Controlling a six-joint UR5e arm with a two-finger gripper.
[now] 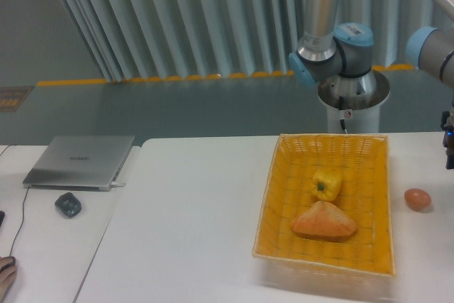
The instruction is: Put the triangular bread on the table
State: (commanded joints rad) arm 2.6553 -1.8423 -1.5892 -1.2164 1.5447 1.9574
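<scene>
The triangular bread point(324, 221), an orange-brown wedge with a lighter top, lies in the near part of the orange-yellow woven basket point(273, 204) on the white table point(191, 211). A yellow bell pepper point(326, 183) sits just behind it in the same basket. Only a dark sliver of the gripper point(449, 148) shows at the right edge of the frame, well to the right of the basket and above the table. Its fingers are cut off by the frame edge, so I cannot see how they stand.
A small brown egg point(418, 199) rests on the table right of the basket. On a separate table at the left are a closed grey laptop point(79, 162) and a dark mouse point(68, 204). The arm's base point(352, 94) stands behind the basket.
</scene>
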